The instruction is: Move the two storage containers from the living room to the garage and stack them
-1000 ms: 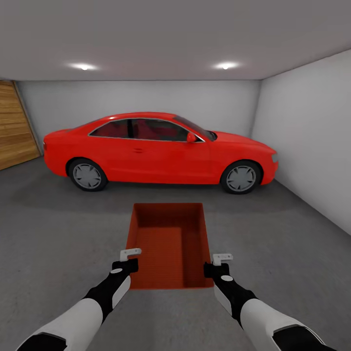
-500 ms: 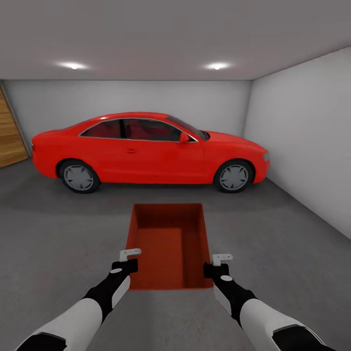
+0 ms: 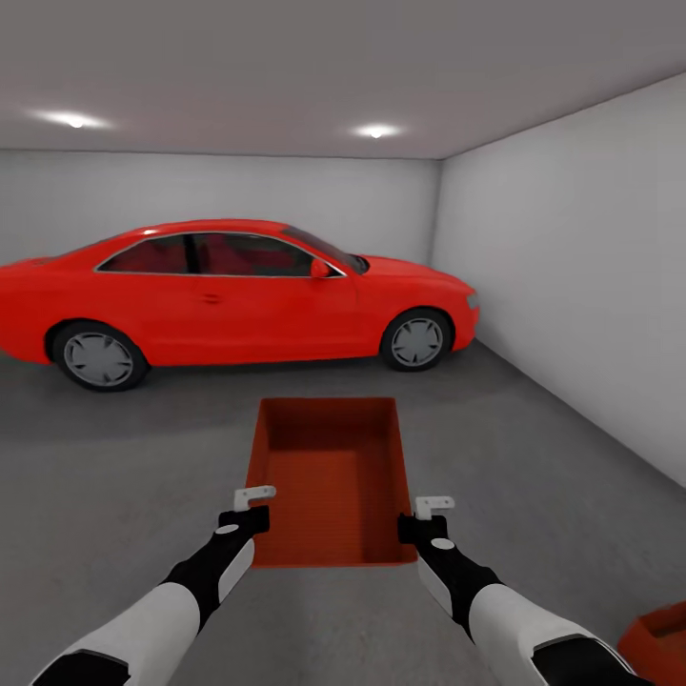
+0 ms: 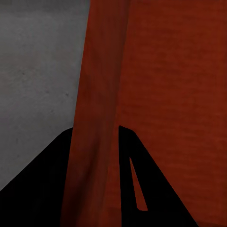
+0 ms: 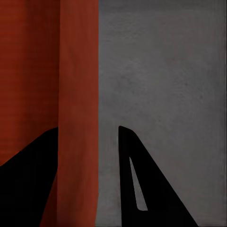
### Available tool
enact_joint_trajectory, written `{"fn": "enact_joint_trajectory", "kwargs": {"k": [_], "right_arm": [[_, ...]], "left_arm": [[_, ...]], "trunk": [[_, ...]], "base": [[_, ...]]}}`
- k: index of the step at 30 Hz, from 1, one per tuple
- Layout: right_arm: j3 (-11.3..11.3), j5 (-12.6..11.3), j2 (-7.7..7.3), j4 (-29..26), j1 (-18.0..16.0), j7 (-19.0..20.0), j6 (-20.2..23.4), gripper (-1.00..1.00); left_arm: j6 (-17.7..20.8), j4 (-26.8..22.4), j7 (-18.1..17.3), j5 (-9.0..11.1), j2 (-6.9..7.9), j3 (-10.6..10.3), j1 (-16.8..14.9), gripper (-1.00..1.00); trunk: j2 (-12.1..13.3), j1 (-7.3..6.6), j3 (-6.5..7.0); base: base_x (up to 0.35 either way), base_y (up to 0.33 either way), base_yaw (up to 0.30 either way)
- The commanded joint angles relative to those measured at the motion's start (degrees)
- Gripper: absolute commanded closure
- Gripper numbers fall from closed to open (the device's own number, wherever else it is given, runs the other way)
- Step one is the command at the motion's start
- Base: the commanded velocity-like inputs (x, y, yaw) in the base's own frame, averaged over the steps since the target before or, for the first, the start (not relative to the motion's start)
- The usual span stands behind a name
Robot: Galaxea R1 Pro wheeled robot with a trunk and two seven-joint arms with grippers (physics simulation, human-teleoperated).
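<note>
red car: it stands at the far side of the garage, past the box. Its nose points at the white wall.
left gripper: it holds the left long wall of the carried box. In the left wrist view the orange wall runs between its two dark fingers, so the fingers are pinching that wall.
carried box: an orange-red storage container, open side up, held between both arms on the near side of the red car. It looks lifted off the floor, but I cannot be sure how high.
right gripper: it holds the right long wall of the carried box. In the right wrist view the orange wall sits between its fingers, so they are pinching it too.
floor: dark grey and speckled, with bare room on every side of the carried box.
white wall: it runs along the right of the red car.
second box: one orange corner peeks in on the floor, well to the near right of the carried box.
how to do it well, I think: keep both grips tight and the carried box flat. Turn slowly to the second box. Line the box up right over it, then lower it straight down. Let go with both grippers only when it sits steady.
</note>
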Motion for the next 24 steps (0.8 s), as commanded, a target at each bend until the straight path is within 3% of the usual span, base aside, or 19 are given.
{"fn": "enact_joint_trajectory", "kwargs": {"k": [1,24], "right_arm": [[0.73,-1.15,-0.02,0.19,-0.03,-0.26,-0.14,1.0],[0.73,-1.15,-0.02,0.19,-0.03,-0.26,-0.14,1.0]], "left_arm": [[-0.67,-0.31,0.76,-0.95,0.58,0.6,-0.06,1.0],[-0.66,-0.33,0.76,-0.95,0.51,0.62,-0.06,1.0]], "trunk": [[-0.12,0.03,-0.11],[-0.12,0.03,-0.11]], "base": [[0.0,0.0,-0.286],[0.0,0.0,-0.287]]}}
